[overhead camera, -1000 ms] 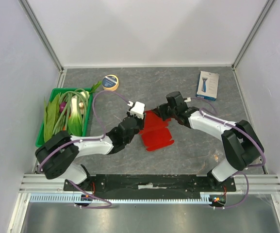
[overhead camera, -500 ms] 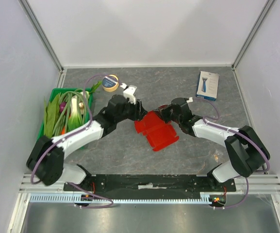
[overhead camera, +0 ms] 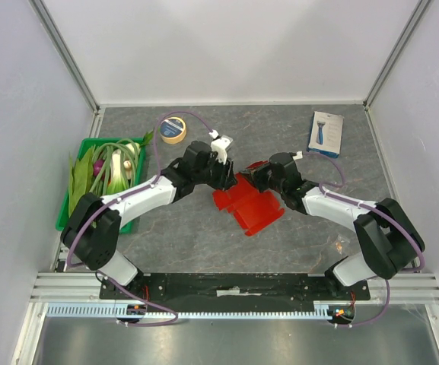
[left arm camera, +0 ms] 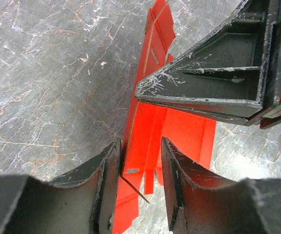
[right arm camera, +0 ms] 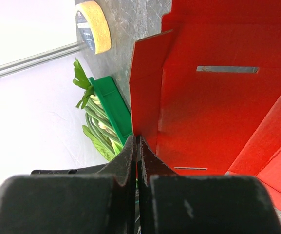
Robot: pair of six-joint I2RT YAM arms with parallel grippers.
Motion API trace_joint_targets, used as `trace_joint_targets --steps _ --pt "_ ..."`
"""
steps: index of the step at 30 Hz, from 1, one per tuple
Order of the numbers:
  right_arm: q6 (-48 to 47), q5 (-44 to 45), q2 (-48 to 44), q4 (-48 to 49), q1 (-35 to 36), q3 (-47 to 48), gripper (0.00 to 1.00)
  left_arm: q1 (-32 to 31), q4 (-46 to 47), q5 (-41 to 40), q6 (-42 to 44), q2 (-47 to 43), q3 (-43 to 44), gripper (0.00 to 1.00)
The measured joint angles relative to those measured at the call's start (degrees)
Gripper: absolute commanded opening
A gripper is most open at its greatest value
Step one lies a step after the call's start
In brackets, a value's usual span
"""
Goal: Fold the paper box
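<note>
The paper box (overhead camera: 251, 207) is a glossy red card blank lying partly folded mid-table, with one side panel standing up. My right gripper (overhead camera: 253, 176) is at its far edge and shut on that raised panel's corner (right arm camera: 147, 97); its fingertips (right arm camera: 137, 141) pinch the thin card. My left gripper (overhead camera: 229, 179) comes in from the left, facing the right one. In the left wrist view its jaws (left arm camera: 140, 163) stand apart astride a raised red flap (left arm camera: 145, 122) that lies close to the left finger. The right gripper's black fingers (left arm camera: 203, 90) show just beyond.
A green bin of leafy vegetables (overhead camera: 101, 182) stands at the left. A tape roll (overhead camera: 173, 129) lies behind it, and a white-and-blue retail box (overhead camera: 326, 134) sits at the back right. The enclosure walls rise on three sides.
My left arm turned its gripper at the box's left edge, its jaws now astride a flap. The box stayed mid-table with the right gripper.
</note>
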Motion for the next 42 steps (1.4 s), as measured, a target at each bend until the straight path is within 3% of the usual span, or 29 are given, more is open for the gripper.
trace_joint_targets --steps 6,7,8,10,17,24,30,35,42 --pt "0.17 0.00 -0.02 -0.07 0.00 0.00 0.00 -0.44 -0.79 -2.58 2.80 1.66 0.55 0.20" --pt "0.20 0.00 0.00 -0.24 0.00 0.00 0.04 -0.87 -0.90 -3.69 3.32 1.68 0.55 0.17" --pt "0.20 0.00 0.00 -0.61 0.00 0.07 0.25 -1.57 -0.90 -5.38 4.15 1.66 0.55 0.16" --pt "0.11 0.00 -0.02 -2.71 -0.02 0.85 0.42 -3.56 -0.42 -8.83 6.01 1.60 0.46 0.13" --pt "-4.22 -0.94 1.84 -17.46 0.00 11.74 0.60 -9.84 4.04 -20.11 13.33 -0.74 -3.10 0.11" --pt "-9.68 -0.85 5.14 -29.44 0.00 21.99 0.57 -12.09 6.67 -24.96 18.32 -3.39 -5.40 0.11" --pt "-12.63 -0.83 7.98 -35.63 -0.02 25.24 0.43 -13.42 7.34 -26.75 20.94 -3.39 -5.88 0.11" --pt "-13.18 -0.76 8.28 -38.40 0.00 25.66 0.25 -14.19 7.78 -27.67 22.21 -3.41 -6.14 0.11" --pt "-12.83 -0.74 8.28 -39.32 0.00 25.66 0.14 -14.75 8.22 -28.59 22.82 -3.41 -6.58 0.12"
